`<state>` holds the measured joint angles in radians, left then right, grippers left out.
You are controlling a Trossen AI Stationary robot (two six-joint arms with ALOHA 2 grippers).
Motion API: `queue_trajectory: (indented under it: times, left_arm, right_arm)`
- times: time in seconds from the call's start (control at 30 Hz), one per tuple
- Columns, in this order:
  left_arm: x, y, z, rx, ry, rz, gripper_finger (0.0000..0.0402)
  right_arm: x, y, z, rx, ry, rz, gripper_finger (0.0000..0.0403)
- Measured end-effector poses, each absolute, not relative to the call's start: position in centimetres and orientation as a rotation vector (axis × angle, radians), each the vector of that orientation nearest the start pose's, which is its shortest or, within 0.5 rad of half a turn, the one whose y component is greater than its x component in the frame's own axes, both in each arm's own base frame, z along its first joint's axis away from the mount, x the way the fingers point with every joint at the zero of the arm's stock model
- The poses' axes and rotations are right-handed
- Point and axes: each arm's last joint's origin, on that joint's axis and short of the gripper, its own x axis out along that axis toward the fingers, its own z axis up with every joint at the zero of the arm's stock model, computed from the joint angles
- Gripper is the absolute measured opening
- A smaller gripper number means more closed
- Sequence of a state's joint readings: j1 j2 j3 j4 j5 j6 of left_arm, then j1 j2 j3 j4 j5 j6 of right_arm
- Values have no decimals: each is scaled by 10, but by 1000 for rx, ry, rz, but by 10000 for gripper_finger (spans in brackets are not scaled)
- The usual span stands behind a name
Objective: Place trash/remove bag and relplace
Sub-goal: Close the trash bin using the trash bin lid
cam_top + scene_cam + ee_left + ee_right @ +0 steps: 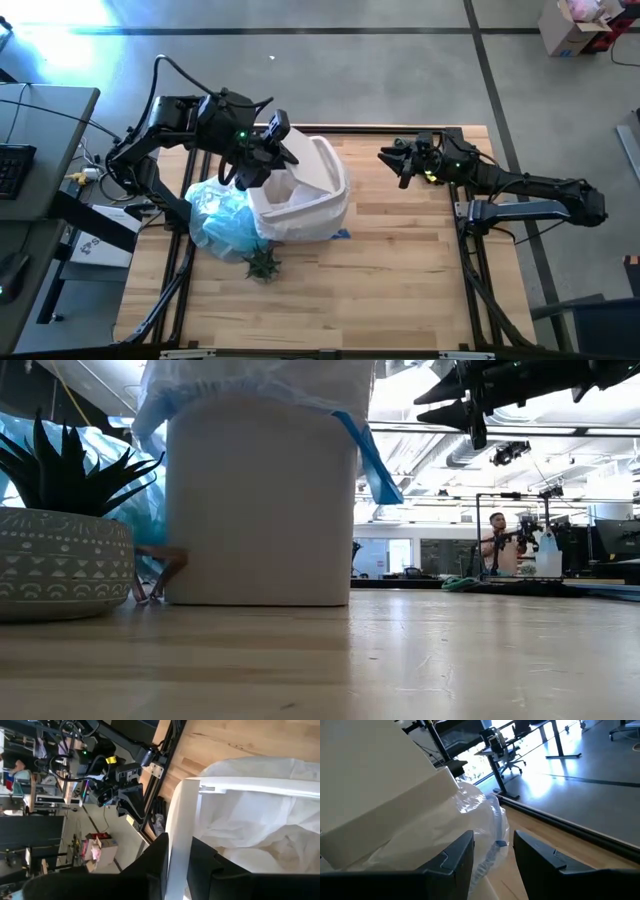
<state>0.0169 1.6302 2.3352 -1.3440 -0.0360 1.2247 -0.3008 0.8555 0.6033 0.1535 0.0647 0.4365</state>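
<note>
The left tool (pixel 176 865) straddles the white bin's (pixel 312 190) raised lid, fingers narrowly parted. A blue bag (pixel 222 218) lies beside the bin on the worktop (pixel 400 270). The right tool (pixel 492 851) hovers apart, released, empty.

A white plastic bin (pixel 300 195) lined with thin translucent plastic stands on the wooden bench (pixel 400 270); a crumpled light-blue plastic bag (pixel 222 220) lies at its left, a small spiky potted plant (pixel 263 264) before them.

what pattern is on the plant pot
Grey-green with white triangles and dotted bands on the pot; low view shows it best.
</note>
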Motion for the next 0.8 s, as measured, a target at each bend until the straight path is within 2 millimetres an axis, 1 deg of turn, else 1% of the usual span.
queue_trajectory:
  times: [0.2, 0.33, 0.8]
  left_arm:
    - [261, 4, 514, 1143, 591, -338, 35]
    - [260, 4, 513, 1113, 591, -340, 44]
    - [260, 2, 513, 984, 586, -345, 122]
  right_arm:
    - [186, -60, 290, 442, 17, -384, 128]
    - [186, -60, 290, 442, 16, -388, 128]
    - [186, -60, 290, 441, 14, -400, 128]
